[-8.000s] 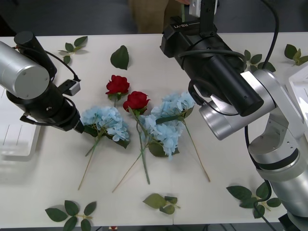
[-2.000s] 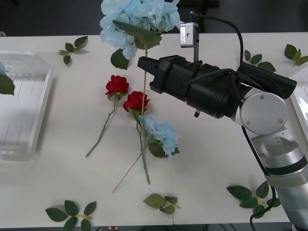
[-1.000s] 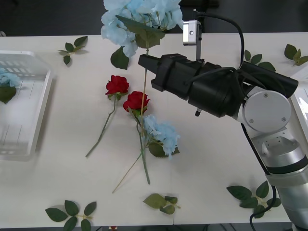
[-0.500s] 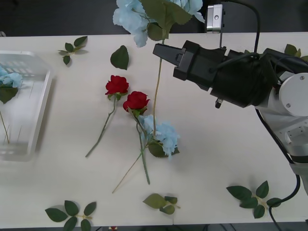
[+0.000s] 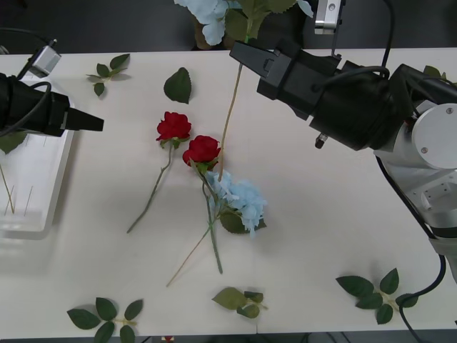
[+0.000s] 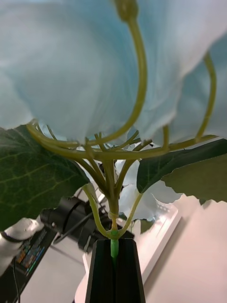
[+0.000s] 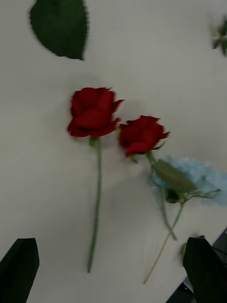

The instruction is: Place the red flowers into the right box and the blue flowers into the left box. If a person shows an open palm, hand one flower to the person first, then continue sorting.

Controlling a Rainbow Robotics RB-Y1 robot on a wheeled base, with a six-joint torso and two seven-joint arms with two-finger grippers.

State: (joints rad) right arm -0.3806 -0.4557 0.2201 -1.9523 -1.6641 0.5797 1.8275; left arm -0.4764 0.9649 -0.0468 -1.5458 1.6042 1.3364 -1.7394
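The right pincer (image 5: 246, 57), clamped on a blue flower (image 5: 235, 14), holds it above the 2 red flowers (image 5: 189, 139); the left pincer (image 5: 89, 123), apart, hovers beside the left box (image 5: 36, 207); next, carry it there.

- You see the top of the raised blue flower (image 5: 235, 18) cut off by the front view's edge.
- The left box (image 5: 32, 179) runs off the side.
- In the left wrist view, the red flowers (image 7: 113, 120) look blurry.
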